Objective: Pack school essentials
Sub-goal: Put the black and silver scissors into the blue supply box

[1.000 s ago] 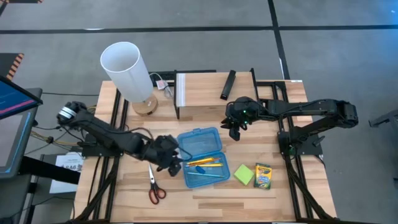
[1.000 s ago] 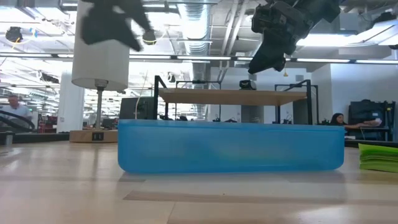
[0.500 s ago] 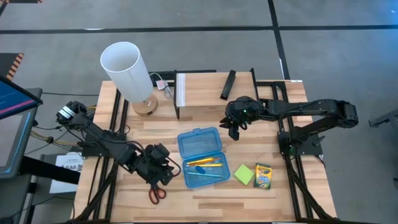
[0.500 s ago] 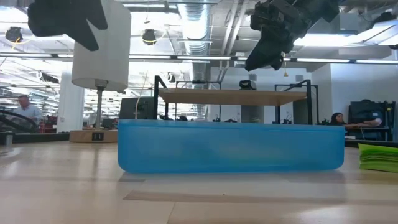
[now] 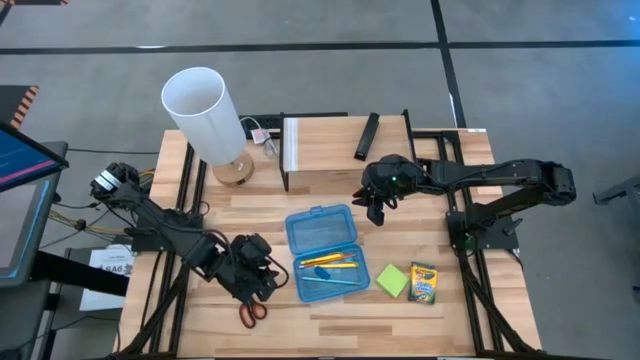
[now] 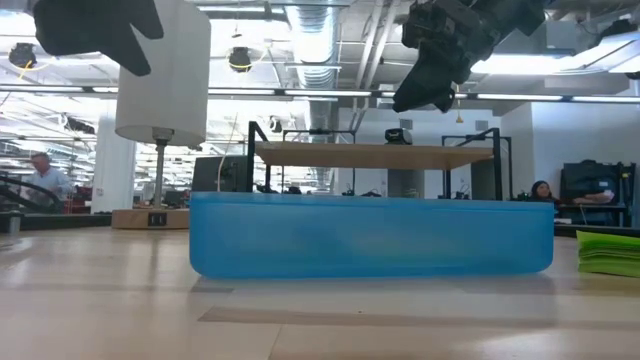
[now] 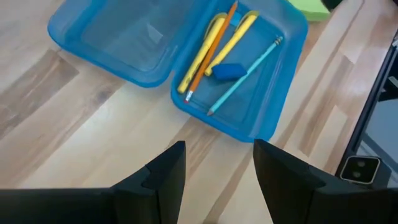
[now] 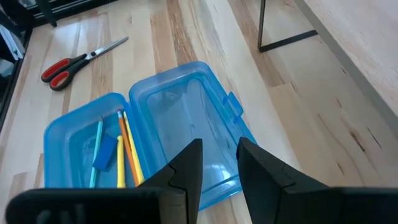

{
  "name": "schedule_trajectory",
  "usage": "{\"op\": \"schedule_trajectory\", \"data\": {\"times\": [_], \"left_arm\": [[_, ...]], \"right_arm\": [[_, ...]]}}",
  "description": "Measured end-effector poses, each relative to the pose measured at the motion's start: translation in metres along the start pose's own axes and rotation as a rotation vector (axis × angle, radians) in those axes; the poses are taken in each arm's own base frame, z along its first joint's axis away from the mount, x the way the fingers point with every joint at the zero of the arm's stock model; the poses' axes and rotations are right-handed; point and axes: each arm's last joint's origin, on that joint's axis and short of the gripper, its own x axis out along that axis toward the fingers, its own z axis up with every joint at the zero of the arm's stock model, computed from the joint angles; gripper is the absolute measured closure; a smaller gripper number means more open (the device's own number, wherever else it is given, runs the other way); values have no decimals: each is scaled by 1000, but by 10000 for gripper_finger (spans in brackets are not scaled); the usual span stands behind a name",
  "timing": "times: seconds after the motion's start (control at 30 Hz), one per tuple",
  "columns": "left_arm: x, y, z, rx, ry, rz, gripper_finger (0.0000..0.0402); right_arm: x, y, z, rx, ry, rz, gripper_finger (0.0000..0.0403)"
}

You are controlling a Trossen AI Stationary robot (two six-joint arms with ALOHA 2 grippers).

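- Left gripper: it hangs over the scissors on the bench. Its jaws stand apart and hold nothing; in the left wrist view only bare wood lies between them.
- Red-handled scissors: flat on the bench, directly under the left jaws in the high view and partly hidden by them. In the right wrist view they lie well beyond the right jaws, past the case.
- Blue case: open, lid and tray side by side, just ahead of the left jaws and below the right jaws.
- Contents of the tray: a yellow pencil and an orange pencil side by side, a light blue pencil beside them, and a small blue eraser between it and the other two.
- Right gripper: raised above the bench at the far edge of the case lid. Its jaws are parted by a narrow gap and hold nothing.
- Green sticky-note pad and crayon box: on the bench beside the tray, on the side away from the left jaws, the two just beside each other.
- Tall white cylinder and slim black bar: at the back of the bench, well apart from both jaws.
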Motion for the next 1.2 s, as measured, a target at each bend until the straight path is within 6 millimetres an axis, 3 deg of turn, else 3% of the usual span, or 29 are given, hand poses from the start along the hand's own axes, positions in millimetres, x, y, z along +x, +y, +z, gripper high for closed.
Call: {"op": "schedule_trajectory", "data": {"times": [0.5,0.7,1.0,1.2], "left_arm": [[-3,-6,-4,23,-28,-48,229],[0,-5,-22,-17,-27,-97,241],[-2,-1,-49,-92,227,-116,251],[-7,0,-65,29,366,-121,225]], "right_arm": [[1,8,-2,1,9,24,282],[2,12,-2,8,3,35,282],[2,16,1,17,-27,52,282],[2,18,0,13,-26,56,282]]}}
